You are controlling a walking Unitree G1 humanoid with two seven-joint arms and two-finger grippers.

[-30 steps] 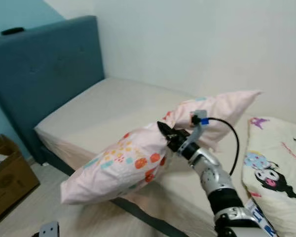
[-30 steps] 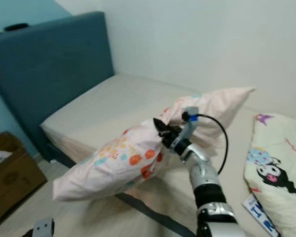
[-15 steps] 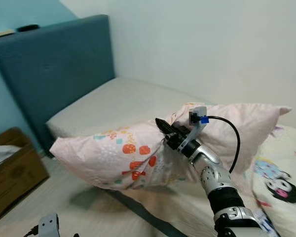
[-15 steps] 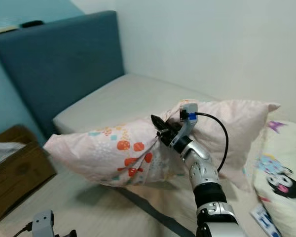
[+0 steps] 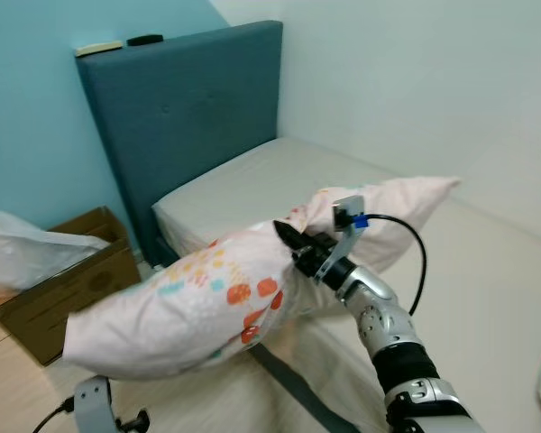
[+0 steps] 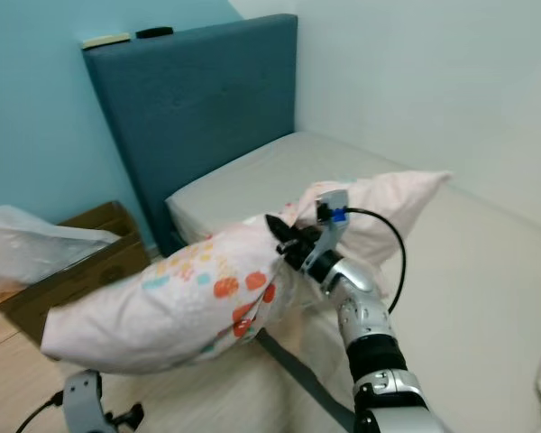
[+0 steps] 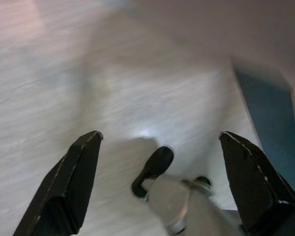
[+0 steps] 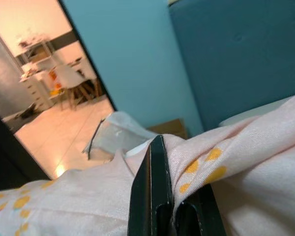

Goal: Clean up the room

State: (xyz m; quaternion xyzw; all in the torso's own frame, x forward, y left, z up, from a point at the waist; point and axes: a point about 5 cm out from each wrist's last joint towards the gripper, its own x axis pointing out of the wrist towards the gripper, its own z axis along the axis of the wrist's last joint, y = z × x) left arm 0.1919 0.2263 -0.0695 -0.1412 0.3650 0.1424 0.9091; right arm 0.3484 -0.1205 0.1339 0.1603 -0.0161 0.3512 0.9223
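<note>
A long pale pink pillow [image 5: 189, 302] with orange, yellow and teal spots hangs in the air beside the bed [image 5: 279, 171], its far end over the mattress. My right gripper [image 5: 293, 245] is shut on a fold of the pillow's cover near its middle; the cloth sits pinched between the black fingers [image 8: 152, 189] in the right wrist view. My left gripper [image 7: 157, 189] hangs low over the pale wood floor [image 7: 64, 73], open, with nothing between its fingers.
A blue padded headboard [image 5: 180, 108] stands at the head of the bed, with small items on its top edge. A cardboard box [image 5: 68, 284] holding a clear plastic bag [image 5: 27, 257] sits on the floor to the left, against the teal wall.
The camera has swung left, bringing more of the headboard, box and teal wall into view. The right gripper keeps its hold, and the pillow's near end has drooped lower.
</note>
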